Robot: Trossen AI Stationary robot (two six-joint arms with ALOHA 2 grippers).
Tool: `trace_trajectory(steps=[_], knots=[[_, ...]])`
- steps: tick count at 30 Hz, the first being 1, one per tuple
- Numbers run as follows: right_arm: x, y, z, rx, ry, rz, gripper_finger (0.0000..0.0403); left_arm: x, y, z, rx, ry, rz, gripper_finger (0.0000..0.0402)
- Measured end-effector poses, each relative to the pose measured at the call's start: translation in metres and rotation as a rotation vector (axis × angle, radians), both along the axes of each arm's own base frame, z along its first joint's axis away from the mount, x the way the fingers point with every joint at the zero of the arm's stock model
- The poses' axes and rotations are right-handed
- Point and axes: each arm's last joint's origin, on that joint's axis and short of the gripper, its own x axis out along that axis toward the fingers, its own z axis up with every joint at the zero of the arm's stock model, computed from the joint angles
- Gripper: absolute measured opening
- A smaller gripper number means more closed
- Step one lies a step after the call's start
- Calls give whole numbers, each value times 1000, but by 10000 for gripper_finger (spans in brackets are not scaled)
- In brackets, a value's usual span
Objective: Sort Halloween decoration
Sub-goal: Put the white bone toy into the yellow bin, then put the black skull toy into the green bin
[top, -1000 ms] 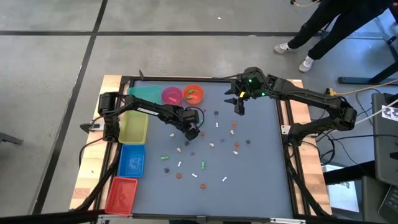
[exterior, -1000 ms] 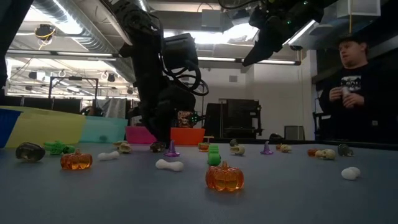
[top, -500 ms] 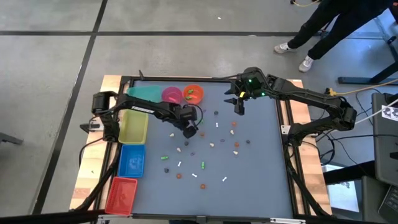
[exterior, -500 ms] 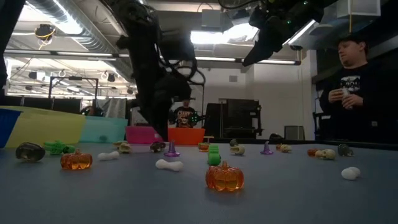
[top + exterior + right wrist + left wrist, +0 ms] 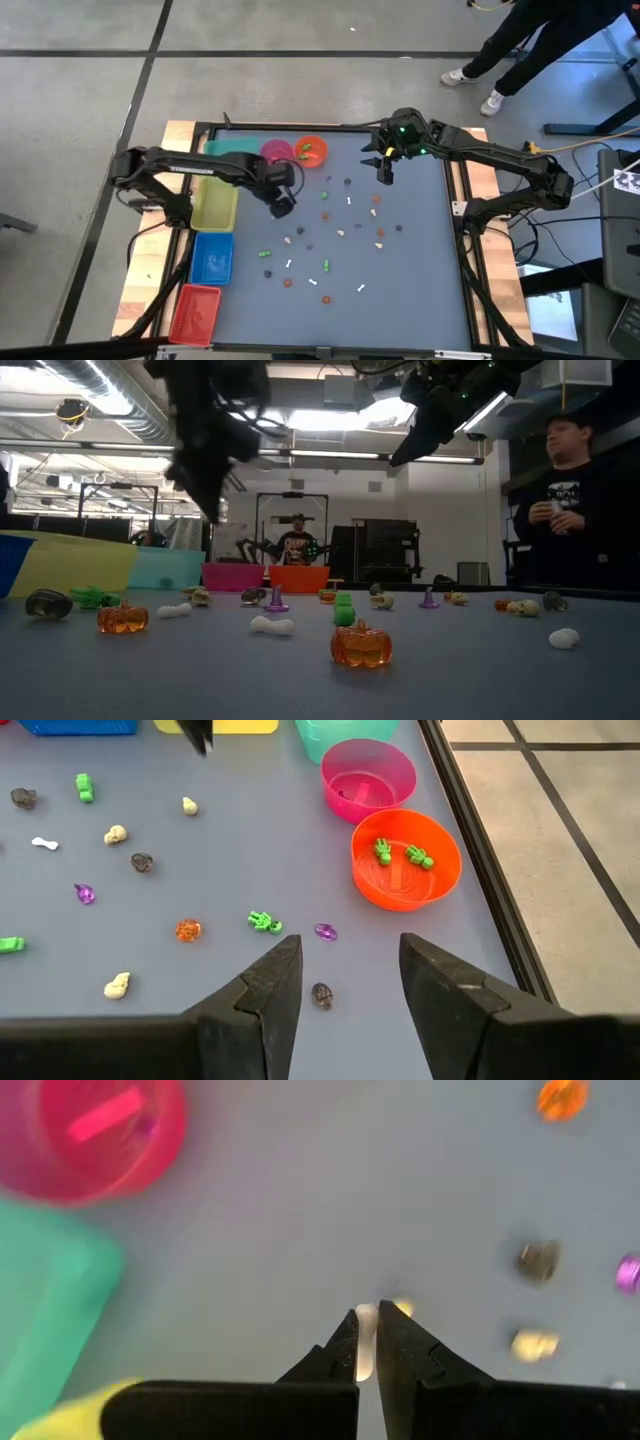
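Grey tabletop (image 5: 400, 280), wooden border showing along its left and right edges

Left arm reaches in from the left edge; left gripper (image 5: 283, 204) hangs above the tabletop just off the yellow bin (image 5: 214, 204), jaws closed on a small white piece (image 5: 365, 1342) pinched between the tips. Cannot tell what kind of trinket it is

Right arm comes in from the right edge; right gripper (image 5: 384, 172) hangs high near the far edge, jaws standing apart with nothing between them

Bins in a row down the left edge: teal bin (image 5: 232, 150) at the far corner, then the yellow bin, blue bin (image 5: 212, 258), red bin (image 5: 196, 312) at the near corner. Beside the teal bin along the far edge, pink bowl (image 5: 276, 154) with a pink strip inside, then orange bowl (image 5: 311, 151) touching it, holding two green figures (image 5: 382, 850)

Halloween decoration (image 5: 340, 233): tiny trinkets scattered loose over the middle of the tabletop, well apart from each other. In the low view: orange pumpkins (image 5: 361, 644), a white bone (image 5: 272, 625), green figures, purple hats (image 5: 428, 598), pale skulls (image 5: 517, 606), dark round pieces

A person (image 5: 568, 510) stands beyond the tabletop, hands held together at the chest
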Motion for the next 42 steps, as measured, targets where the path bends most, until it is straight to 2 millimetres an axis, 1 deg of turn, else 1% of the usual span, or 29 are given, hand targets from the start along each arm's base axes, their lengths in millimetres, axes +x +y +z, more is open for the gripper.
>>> trace_trajectory(steps=[7,13,21,26,30,33,42], knots=[[0,0,0,0,0,0,168,-39,-10,19,-38,153,77,1],[0,0,0,0,0,0,168,-56,-23,21,-52,301,140,4],[0,0,0,0,0,0,168,-71,-37,-5,-34,429,126,4],[0,0,0,0,0,0,168,-80,-39,-19,-25,495,117,4],[0,0,0,0,0,0,168,-84,-39,-25,-23,522,118,7],[0,0,0,0,0,0,168,-84,-39,-26,-20,524,118,22],[0,0,0,0,0,0,168,-84,-38,-26,37,516,118,106]])
